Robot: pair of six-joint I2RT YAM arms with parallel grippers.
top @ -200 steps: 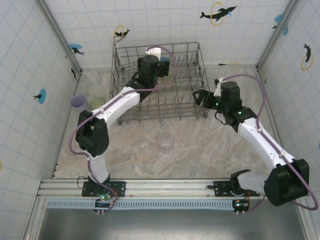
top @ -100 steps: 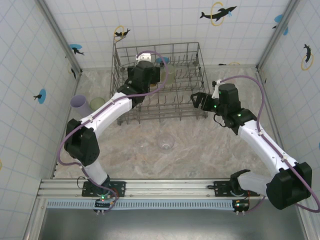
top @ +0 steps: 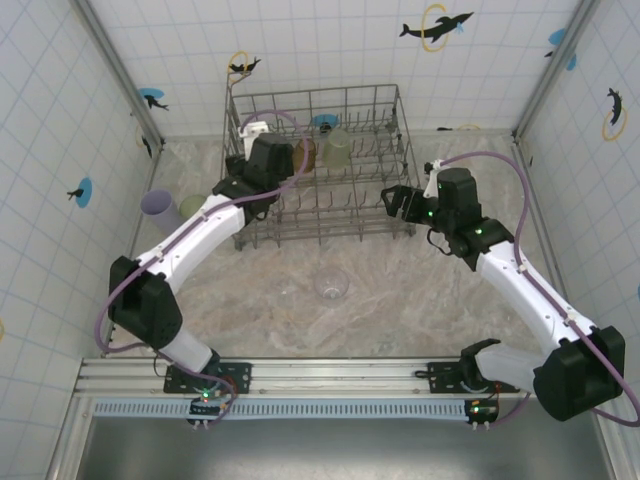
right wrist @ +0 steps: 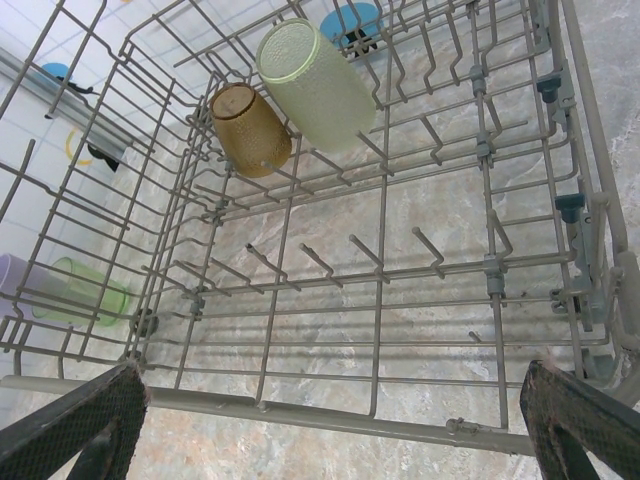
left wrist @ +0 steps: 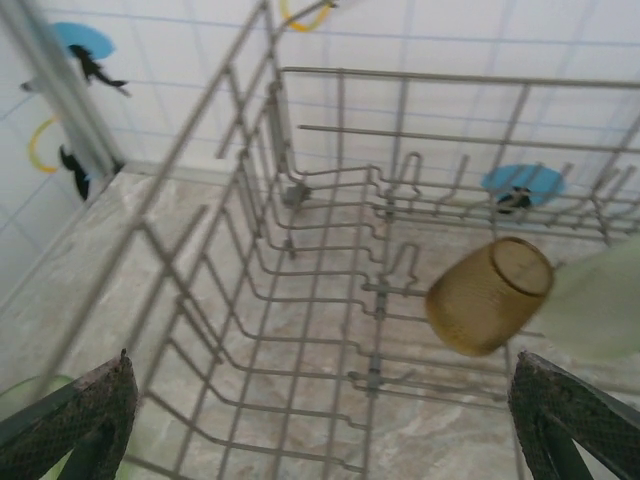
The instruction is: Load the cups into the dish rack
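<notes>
An amber-brown cup (right wrist: pixel 250 130) and a pale green cup (right wrist: pixel 315 85) stand out against the grey dish rack (right wrist: pixel 260 405).

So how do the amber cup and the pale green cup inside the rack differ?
The amber cup is brown and shorter; the pale green cup is lighter and longer. The amber cup sits to the left of the pale green cup. Both lean tilted on the tines of the dish rack, bases up.

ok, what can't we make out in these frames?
Left wrist: pale green cup blurred, cut off by right edge.
Right wrist: lilac cup cut by left edge, behind dish rack wires.
Top: amber cup partly hidden by left arm; clear cups on table too faint to count.
</notes>
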